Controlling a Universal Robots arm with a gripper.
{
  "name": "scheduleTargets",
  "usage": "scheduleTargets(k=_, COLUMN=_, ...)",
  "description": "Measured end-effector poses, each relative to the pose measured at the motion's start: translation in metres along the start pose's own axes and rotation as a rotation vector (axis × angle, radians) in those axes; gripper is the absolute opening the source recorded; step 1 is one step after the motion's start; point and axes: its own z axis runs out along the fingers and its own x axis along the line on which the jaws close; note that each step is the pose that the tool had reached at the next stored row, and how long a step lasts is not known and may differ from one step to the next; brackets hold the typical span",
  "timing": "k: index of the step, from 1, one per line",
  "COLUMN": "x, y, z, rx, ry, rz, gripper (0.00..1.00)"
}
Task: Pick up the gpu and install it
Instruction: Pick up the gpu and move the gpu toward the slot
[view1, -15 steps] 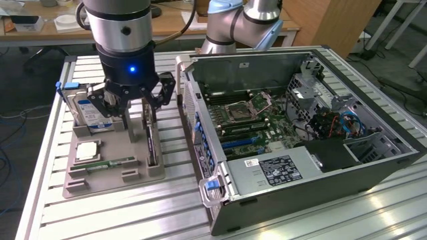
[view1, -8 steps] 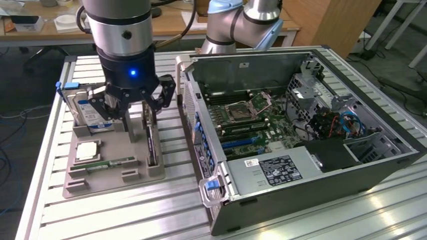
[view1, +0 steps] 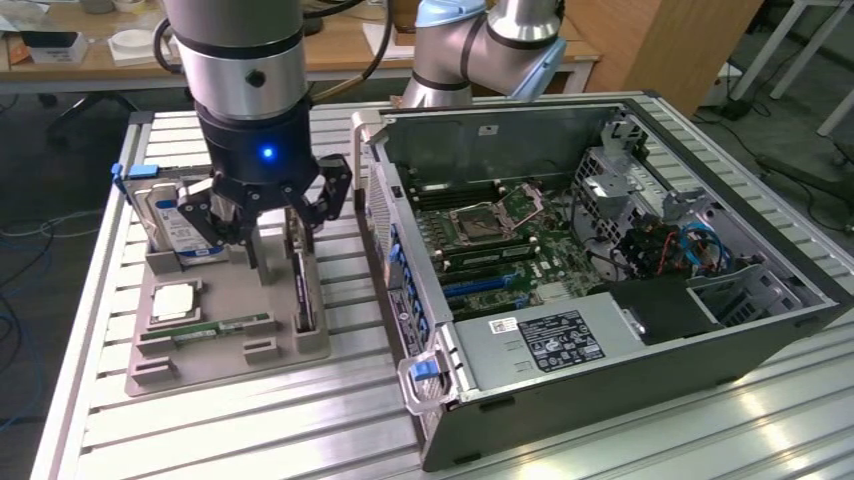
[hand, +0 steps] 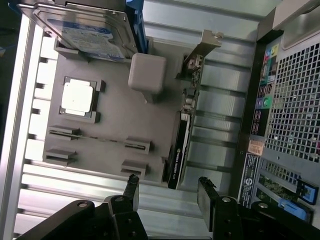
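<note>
The gpu is a thin dark card standing on edge in a slot at the side of the grey holder tray nearest the computer case. Its metal end bracket points away from the wrist camera. My gripper hangs above the tray, over the card. It is open, with nothing between its fingers, and in the wrist view one end of the card lies in line with the gap. It is not touching the card.
The tray also holds a silver hard drive, a processor chip and a green memory stick. The open computer case lies at the exterior view's right, its motherboard slots exposed.
</note>
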Motion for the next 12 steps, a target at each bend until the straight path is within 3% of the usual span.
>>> scheduleTargets(k=12, x=0.0007, y=-0.0045, z=0.0055, rx=0.0001, ry=0.0007, rz=-0.012, gripper=0.59)
